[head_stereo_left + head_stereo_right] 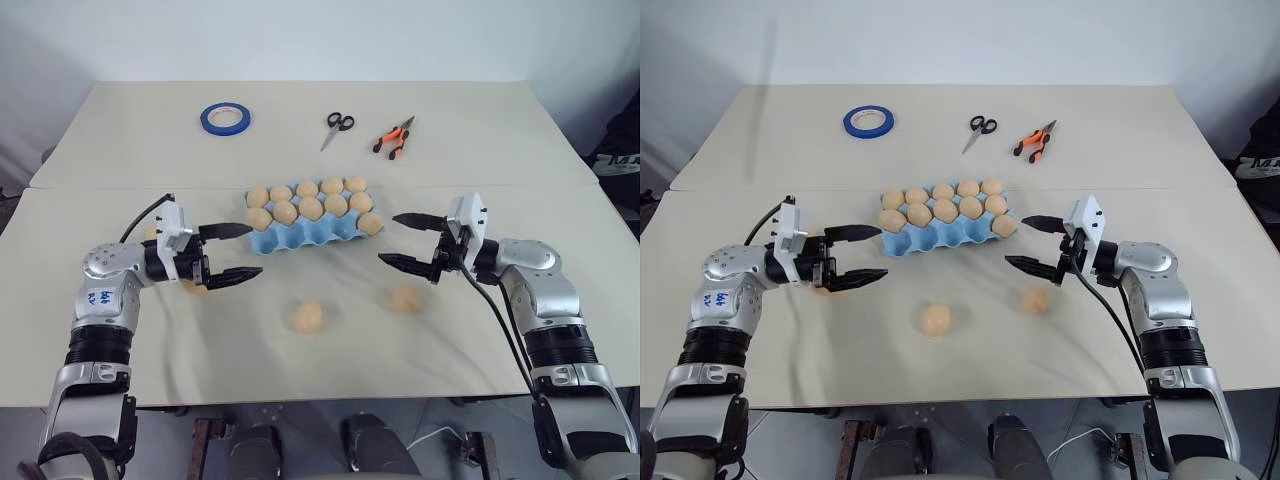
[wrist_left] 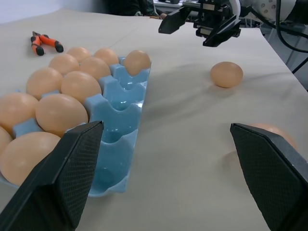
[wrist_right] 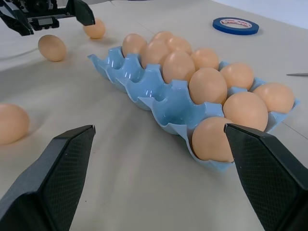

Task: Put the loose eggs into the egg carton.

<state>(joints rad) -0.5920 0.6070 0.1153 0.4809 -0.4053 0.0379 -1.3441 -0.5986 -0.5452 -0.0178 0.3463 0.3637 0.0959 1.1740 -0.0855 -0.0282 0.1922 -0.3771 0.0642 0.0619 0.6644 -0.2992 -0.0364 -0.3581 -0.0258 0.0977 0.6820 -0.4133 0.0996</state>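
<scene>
Two wide-open claws, left (image 1: 232, 252) and right (image 1: 412, 241), empty; two further loose eggs (image 3: 52, 47) past the left claw, right wrist view.

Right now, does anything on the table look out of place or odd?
Yes: loose eggs lie on the table beside the egg carton, whose near row is mostly bare. Nothing looks cracked or spilled.

left gripper (image 1: 231, 252): jaws wide, level, pointing inward | right gripper (image 1: 407, 241): jaws wide, level, pointing inward
</scene>
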